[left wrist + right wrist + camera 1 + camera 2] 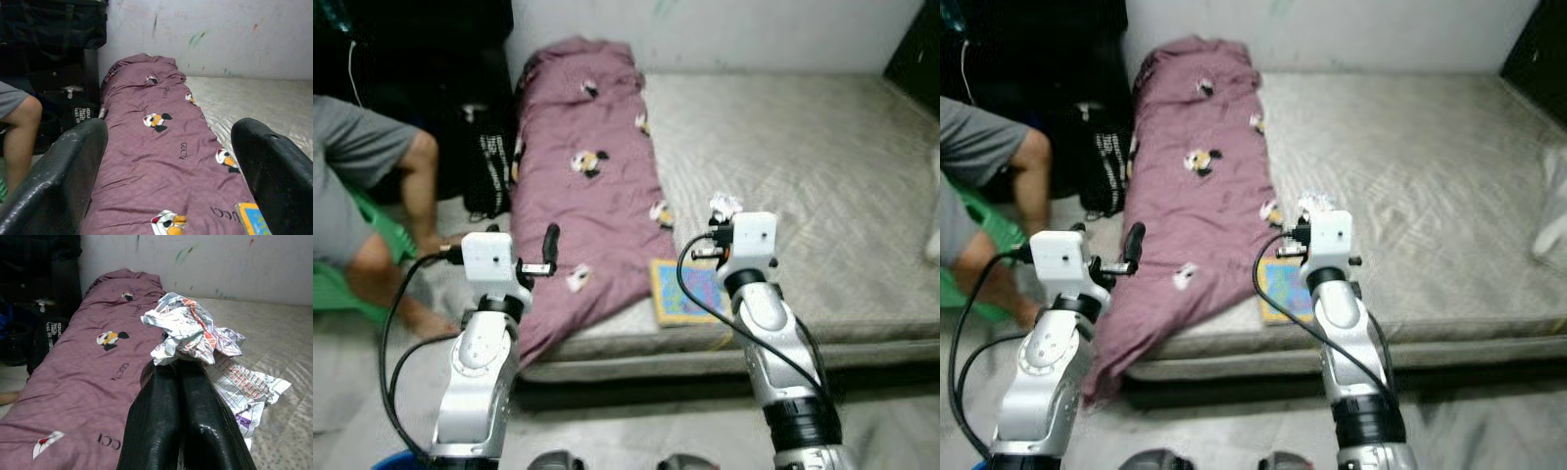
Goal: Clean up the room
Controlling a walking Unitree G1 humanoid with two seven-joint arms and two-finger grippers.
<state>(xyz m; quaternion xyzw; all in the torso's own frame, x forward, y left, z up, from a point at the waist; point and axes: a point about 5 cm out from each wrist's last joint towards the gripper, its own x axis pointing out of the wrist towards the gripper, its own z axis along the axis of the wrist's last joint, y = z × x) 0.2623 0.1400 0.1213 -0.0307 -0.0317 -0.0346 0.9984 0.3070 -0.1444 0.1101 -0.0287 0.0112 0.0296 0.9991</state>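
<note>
1. Here the right gripper [188, 369] is clamped on a crumpled paper [193, 330], holding it above the mattress [822, 166] beside the purple blanket [582, 196].
2. The paper looks light, soft and easily torn; a pinch on its thick bunched middle seems safest.
3. The left gripper [168, 161] hangs over the blanket, fingers spread apart and empty.

— How are the arms held?
— Both silver arms are raised forward, elbows bent. The left gripper [549, 250] has its jaws spread wide apart.
— And the right one?
— The right gripper [183, 377] has its jaws pressed together, pinching crumpled paper [188, 330].
</note>
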